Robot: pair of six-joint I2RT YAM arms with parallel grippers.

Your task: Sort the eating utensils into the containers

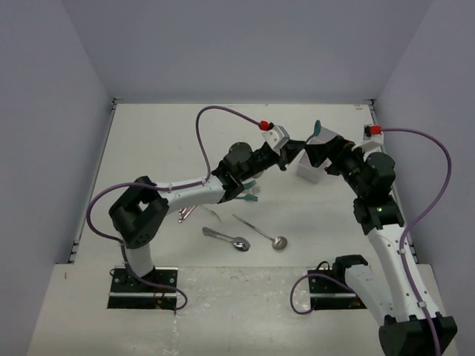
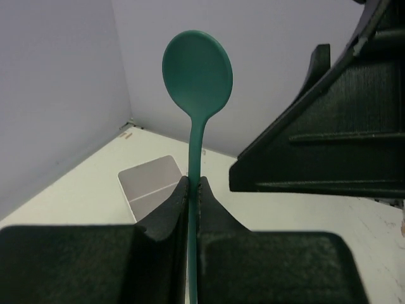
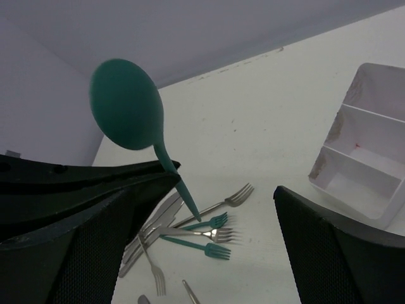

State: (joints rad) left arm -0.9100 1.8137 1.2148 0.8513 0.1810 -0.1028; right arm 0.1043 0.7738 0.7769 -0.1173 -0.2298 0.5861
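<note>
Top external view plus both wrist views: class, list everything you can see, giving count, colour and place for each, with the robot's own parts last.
Teal-green round-bowled spoon: one, teal, upright above the table.
Teal-green forks: two, teal, in the mid-table utensil pile.
Shiny silver metal forks: at least three, silver, same pile.
Silver metal knives: count unclear, silver, pile's left side.
Silver metal spoons: two, silver, nearer the arm bases.
White translucent three-compartment box: one, white, right of the pile.
White table: one, white, beneath everything.
Purple cables: two, purple, one per arm.
Left pincer: black, shut on the teal spoon's handle.
Right pincer: black, open, beside that spoon.
</note>
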